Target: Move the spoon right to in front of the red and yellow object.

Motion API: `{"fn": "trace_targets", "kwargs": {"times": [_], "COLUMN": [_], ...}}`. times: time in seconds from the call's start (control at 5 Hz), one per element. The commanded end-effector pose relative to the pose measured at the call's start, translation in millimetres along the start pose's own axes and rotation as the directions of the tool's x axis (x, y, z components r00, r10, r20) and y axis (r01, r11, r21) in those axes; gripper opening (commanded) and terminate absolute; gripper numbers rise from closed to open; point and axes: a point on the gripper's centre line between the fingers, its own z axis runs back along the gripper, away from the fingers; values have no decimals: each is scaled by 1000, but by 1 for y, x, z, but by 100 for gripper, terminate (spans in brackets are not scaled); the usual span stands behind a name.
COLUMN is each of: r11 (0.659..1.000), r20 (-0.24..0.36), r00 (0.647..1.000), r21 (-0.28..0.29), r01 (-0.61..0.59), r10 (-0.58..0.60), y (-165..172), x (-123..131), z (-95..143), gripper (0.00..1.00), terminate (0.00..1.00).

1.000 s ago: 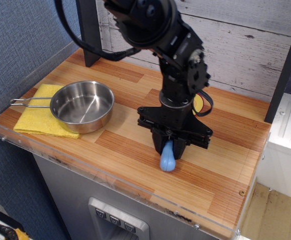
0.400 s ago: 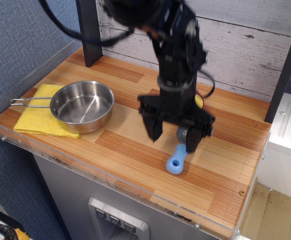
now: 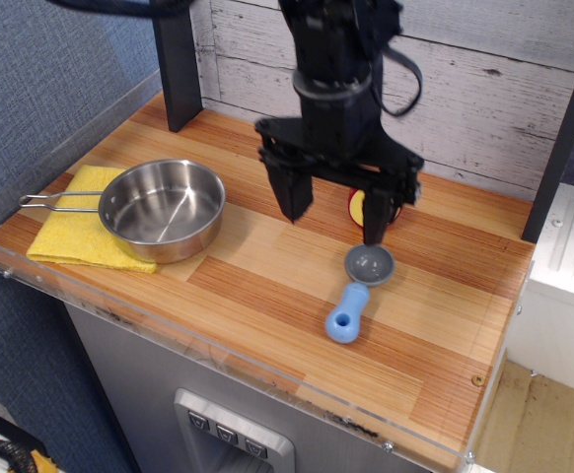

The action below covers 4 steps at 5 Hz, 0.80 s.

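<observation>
Lying flat, spoon [image 3: 356, 293] handle points front-left.

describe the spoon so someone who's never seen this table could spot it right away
On the wooden counter, look right of the steel pan, toward the front edge. The spoon lies flat there, just in front of the open gripper. It alone has a round grey bowl and a chunky light-blue handle with a hole.

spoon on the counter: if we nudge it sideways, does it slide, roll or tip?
The spoon lies flat on the wood counter, so it probably slides rather than tips. Its round grey bowl may let it pivot. It looks like stiff, light plastic, so a small push likely moves it.
</observation>
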Motion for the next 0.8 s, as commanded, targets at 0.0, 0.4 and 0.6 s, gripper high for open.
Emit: {"fn": "trace_targets", "kwargs": {"times": [0.0,0.4,0.6], "r11": [999,999,999], "r20": [98,98,98], "r00": [995,995,995], "r21": [30,30,30], "r01": [-23,-23,-23], "r10": [20,20,20], "y": [30,30,30], "x": [5,5,5], "z": [34,34,34], "gripper": [100,100,100], "terminate": [0,0,100]}}
